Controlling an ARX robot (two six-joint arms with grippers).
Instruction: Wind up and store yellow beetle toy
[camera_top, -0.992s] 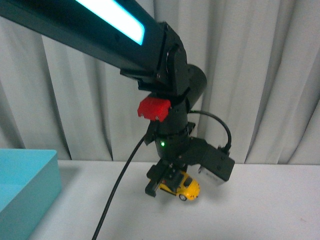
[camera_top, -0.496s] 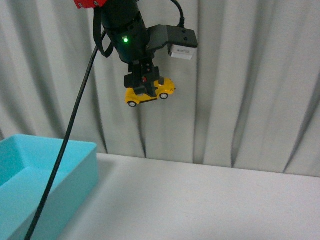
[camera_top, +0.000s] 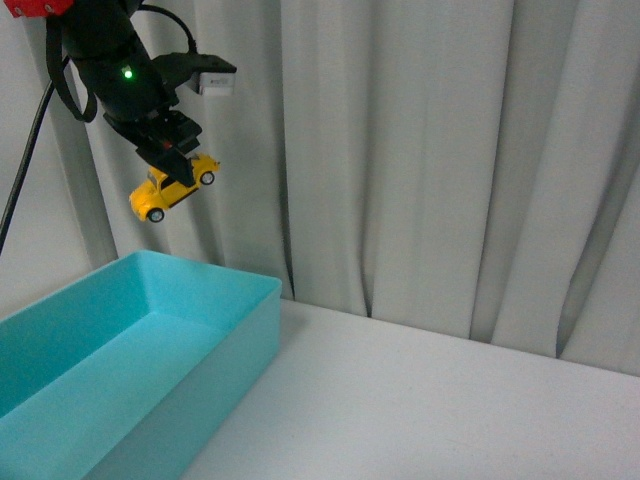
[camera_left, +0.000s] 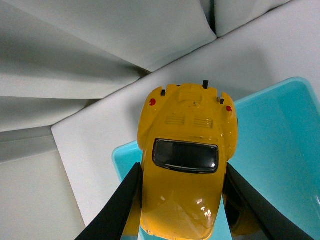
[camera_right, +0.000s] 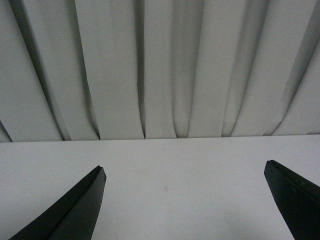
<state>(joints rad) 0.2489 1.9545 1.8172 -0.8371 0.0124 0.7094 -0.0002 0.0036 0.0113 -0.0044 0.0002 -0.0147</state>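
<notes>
The yellow beetle toy (camera_top: 174, 187) hangs high in the air at the upper left of the front view, tilted nose-down, with my left gripper (camera_top: 172, 160) shut on it. It is held well above the far end of the turquoise bin (camera_top: 150, 350). In the left wrist view the yellow beetle toy (camera_left: 186, 165) fills the middle, its dark rear window facing the camera and the black fingers (camera_left: 119, 205) pressed on both its sides, with the turquoise bin (camera_left: 270, 145) below. My right gripper (camera_right: 185, 200) is open over bare white table, with nothing between its fingers.
A white table (camera_top: 430, 400) runs to the right of the bin. Grey-white curtains (camera_top: 420, 150) hang close behind. A black cable (camera_top: 22, 175) trails down from the left arm at the far left.
My left arm has lifted the toy off the table and carried it up and to the left, to above the bin. The front view itself has shifted, showing more of the bin.
</notes>
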